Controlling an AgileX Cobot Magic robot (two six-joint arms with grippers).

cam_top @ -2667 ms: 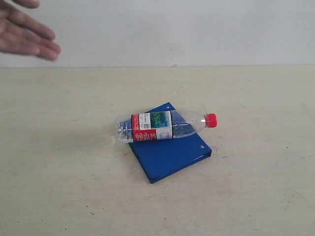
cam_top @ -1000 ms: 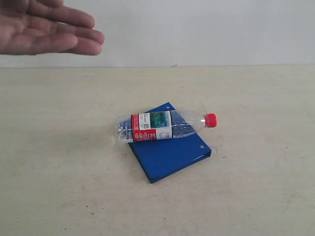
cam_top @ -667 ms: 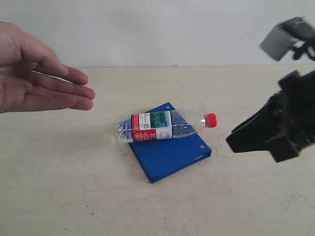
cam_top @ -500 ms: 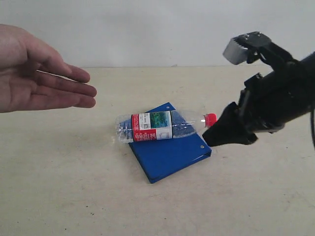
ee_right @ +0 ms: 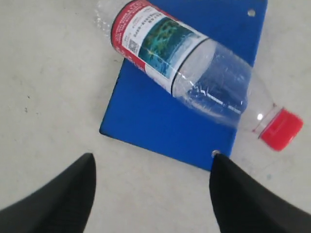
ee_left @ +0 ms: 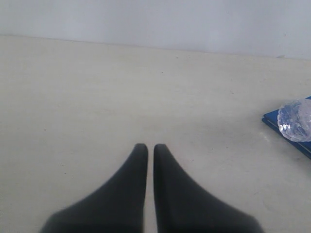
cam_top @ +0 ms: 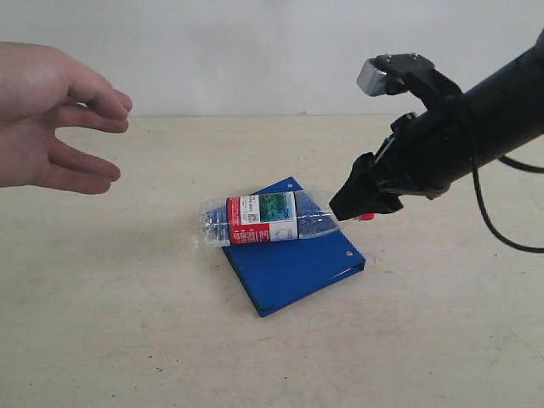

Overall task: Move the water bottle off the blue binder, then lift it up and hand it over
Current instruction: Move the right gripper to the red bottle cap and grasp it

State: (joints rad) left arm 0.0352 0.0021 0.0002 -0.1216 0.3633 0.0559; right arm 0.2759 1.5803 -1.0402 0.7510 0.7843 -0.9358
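Person's hand (cam_top: 51,119): at the far left of the exterior view, raised above the table (cam_top: 102,297), fingers loosely curled and apart, holding nothing

Left gripper (ee_left: 146,148): its two dark, smooth, tapered fingers stand almost together with only a thin slit between them; nothing is between them, and they hang over bare table

Water bottle (cam_top: 263,218): lies on its side across the far part of the binder; its long axis runs left to right in the exterior view, base to the left past the binder's edge, red cap (ee_right: 281,129) to the right; clear thin plastic with a ribbed base and a red, white and green label

Blue binder (cam_top: 293,259): flat on the table, hard smooth blue cover, a small silver rivet (cam_top: 348,253) near its right edge

Right gripper (ee_right: 153,167): fingers spread wide, holding nothing; in the exterior view its dark tip hides most of the cap; whether it touches the cap cannot be told
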